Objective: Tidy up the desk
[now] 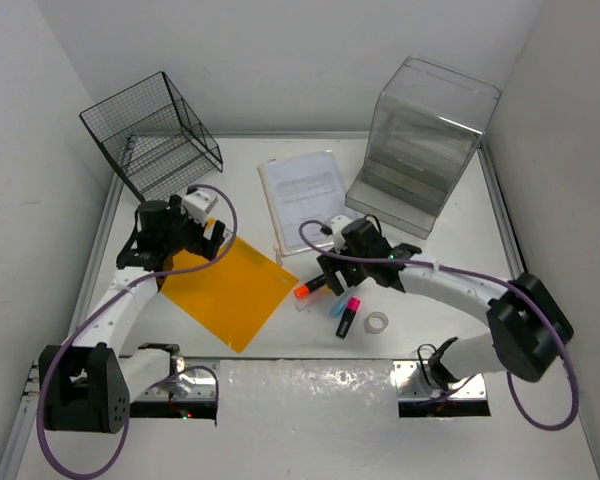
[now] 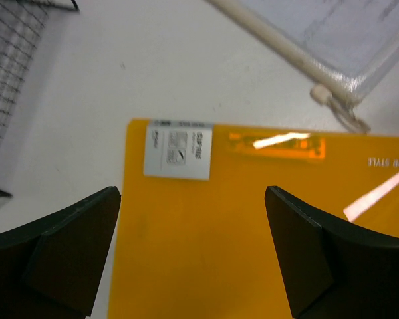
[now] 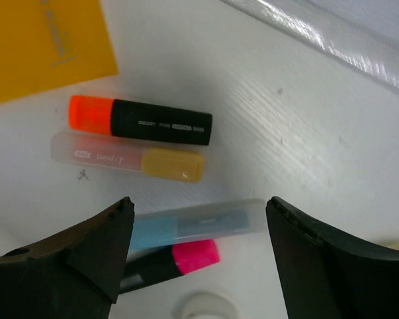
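The white desk (image 1: 242, 170) holds an orange folder (image 1: 228, 290) at the left. My left gripper (image 1: 212, 238) hovers open and empty over the folder's labelled end (image 2: 253, 239), its own midpoint (image 2: 193, 196) above the sheet. My right gripper (image 1: 330, 280) is open and empty over several highlighters. In the right wrist view (image 3: 199, 203) it straddles a blue translucent pen (image 3: 193, 226), with a pink-capped marker (image 3: 169, 262) under it. An orange-capped black marker (image 3: 139, 121) and a yellow translucent pen (image 3: 128, 156) lie just beyond.
A black wire rack (image 1: 152, 135) stands at the back left and a clear plastic drawer box (image 1: 420, 140) at the back right. A clear sleeve of papers (image 1: 302, 192) lies between them. A small tape roll (image 1: 377, 322) sits beside the markers.
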Action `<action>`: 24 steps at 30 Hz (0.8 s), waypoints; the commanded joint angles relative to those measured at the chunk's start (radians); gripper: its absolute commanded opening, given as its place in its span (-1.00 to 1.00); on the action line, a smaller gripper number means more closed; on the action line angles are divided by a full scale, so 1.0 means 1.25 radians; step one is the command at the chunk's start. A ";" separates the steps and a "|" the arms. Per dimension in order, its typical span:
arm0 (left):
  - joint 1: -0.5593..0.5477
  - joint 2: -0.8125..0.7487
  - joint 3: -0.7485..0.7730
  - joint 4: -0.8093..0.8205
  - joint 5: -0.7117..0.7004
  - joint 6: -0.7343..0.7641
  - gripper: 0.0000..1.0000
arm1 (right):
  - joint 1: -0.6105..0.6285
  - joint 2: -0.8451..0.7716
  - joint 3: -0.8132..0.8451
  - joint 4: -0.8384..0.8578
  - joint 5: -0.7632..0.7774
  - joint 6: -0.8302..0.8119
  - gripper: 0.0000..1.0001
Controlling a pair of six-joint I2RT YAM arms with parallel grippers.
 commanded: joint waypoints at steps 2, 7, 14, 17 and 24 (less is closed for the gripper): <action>0.004 -0.034 -0.042 -0.045 -0.037 0.025 0.77 | -0.001 -0.120 -0.141 0.168 0.172 0.432 0.52; 0.004 -0.044 -0.045 -0.041 -0.043 0.027 0.77 | 0.000 -0.167 -0.223 0.214 0.272 0.632 0.51; 0.004 -0.037 -0.062 -0.025 -0.035 0.038 0.78 | 0.001 -0.124 -0.217 0.146 0.316 0.718 0.43; 0.005 -0.035 -0.064 -0.025 -0.032 0.038 0.78 | 0.001 -0.075 -0.163 0.108 0.303 0.701 0.40; 0.004 -0.031 -0.065 -0.025 -0.026 0.042 0.78 | 0.001 -0.025 -0.130 0.077 0.267 0.700 0.17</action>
